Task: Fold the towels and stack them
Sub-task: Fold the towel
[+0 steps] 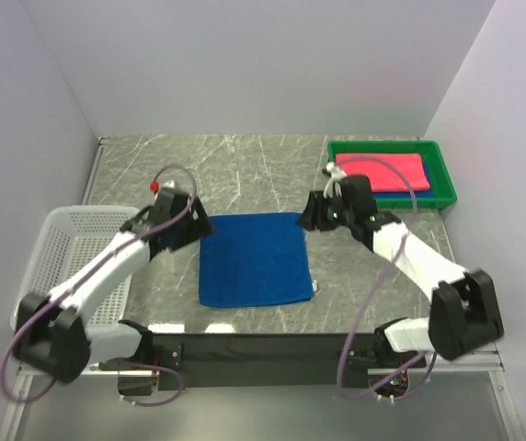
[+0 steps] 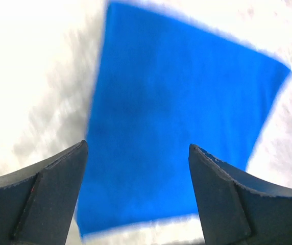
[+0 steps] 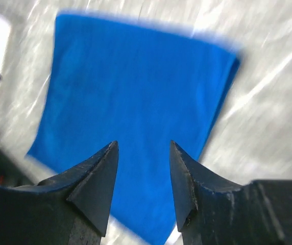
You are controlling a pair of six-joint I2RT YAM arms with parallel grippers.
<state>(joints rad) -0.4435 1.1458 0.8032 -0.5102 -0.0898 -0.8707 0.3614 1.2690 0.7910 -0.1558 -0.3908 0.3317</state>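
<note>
Top view: blue towel (image 1: 256,260) flat at the centre of the table (image 1: 245,161), left gripper (image 1: 192,223) at its far-left corner, right gripper (image 1: 307,217) at its far-right corner; green tray (image 1: 443,175) far right, containing a pink-red towel (image 1: 387,170) laid over a second blue towel (image 1: 410,191); white basket (image 1: 61,243) at the left edge. Left wrist view: jaws spread wide, gripping nothing — the flat towel lies below. Right wrist view: jaws roughly half apart, likewise holding nothing, above the same towel.

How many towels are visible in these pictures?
3: a blue towel spread on the table, a pink-red towel in the green tray, a second blue towel mostly hidden beneath it.
</note>
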